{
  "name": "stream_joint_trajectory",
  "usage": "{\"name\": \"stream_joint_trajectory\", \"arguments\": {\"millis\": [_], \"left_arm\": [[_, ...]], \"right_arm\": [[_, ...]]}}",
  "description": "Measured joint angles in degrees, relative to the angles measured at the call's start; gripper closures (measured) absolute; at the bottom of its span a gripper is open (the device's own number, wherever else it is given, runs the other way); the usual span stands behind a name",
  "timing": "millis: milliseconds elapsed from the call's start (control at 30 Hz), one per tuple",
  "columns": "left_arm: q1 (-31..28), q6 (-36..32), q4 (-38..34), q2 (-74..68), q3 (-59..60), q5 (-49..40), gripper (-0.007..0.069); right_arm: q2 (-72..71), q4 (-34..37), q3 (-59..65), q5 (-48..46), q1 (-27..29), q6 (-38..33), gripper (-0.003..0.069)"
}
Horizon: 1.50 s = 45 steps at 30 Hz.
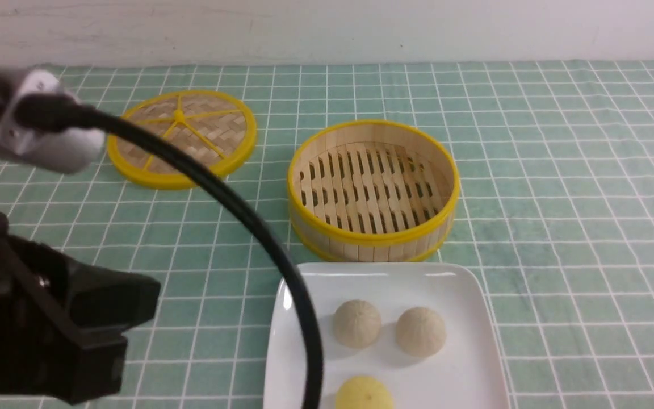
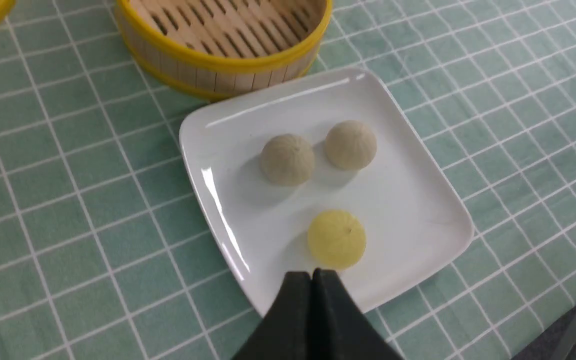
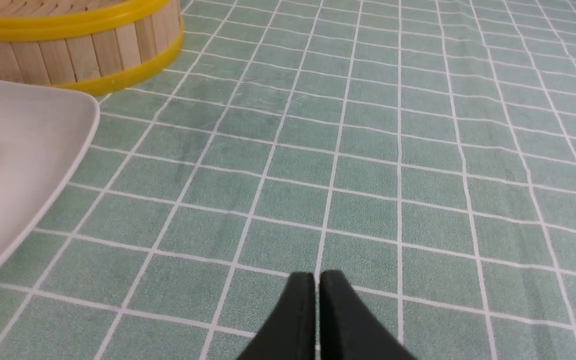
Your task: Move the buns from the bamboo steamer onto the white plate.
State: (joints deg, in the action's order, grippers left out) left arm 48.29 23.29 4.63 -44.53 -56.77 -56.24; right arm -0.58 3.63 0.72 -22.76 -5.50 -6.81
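Left arm (image 1: pixel 49 329) sits low at the near left in the front view, a black blocky body. A grey wrist housing (image 1: pixel 37 130) is raised above it, blurred. A black cable (image 1: pixel 236 210) arcs from the housing across and down. Left gripper (image 2: pixel 312 274): black fingers pressed together, tips touching, holding nothing. Right gripper (image 3: pixel 317 276): fingers closed to a hairline slit, empty, angled down and forward.

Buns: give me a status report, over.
Left gripper shut, empty. Right gripper shut, empty. All three buns on white plate; bamboo steamer empty. Nothing in the way.
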Motion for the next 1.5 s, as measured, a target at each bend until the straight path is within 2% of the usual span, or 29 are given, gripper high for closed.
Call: {"name": "stream_joint_trajectory", "arguments": {"millis": [500,833,967,1067,1233,1333,1500], "left_arm": [[0.00,0.01,1.22,-0.17,1.79,5.58,0.0622],[0.00,0.74,3.06,-3.14,1.66,7.36,0.0615],[0.00,1.56,5.03,-1.76,-3.01,5.61,0.0615],[0.00,1.94,6.89,1.95,-5.96,0.86,0.0615],[0.00,4.35,4.28,9.18,-0.30,-4.40,0.0615],[0.00,4.81,2.52,12.45,7.03,1.11,0.0615],[0.00,4.95,4.38,16.38,20.42,24.11,0.0615]], "right_arm": [[0.00,0.11,-0.01,0.00,0.07,1.18,0.0599],[0.00,0.11,-0.01,0.00,4.59,1.30,0.0582],[0.00,0.11,-0.01,0.00,4.61,1.30,0.0576],[0.00,0.11,-0.01,0.00,4.61,1.30,0.0575],[0.00,0.11,-0.01,0.00,4.65,1.30,0.0573],[0.00,0.11,-0.01,0.00,4.65,1.30,0.0573],[0.00,0.11,-0.01,0.00,4.65,1.30,0.0568]]}}
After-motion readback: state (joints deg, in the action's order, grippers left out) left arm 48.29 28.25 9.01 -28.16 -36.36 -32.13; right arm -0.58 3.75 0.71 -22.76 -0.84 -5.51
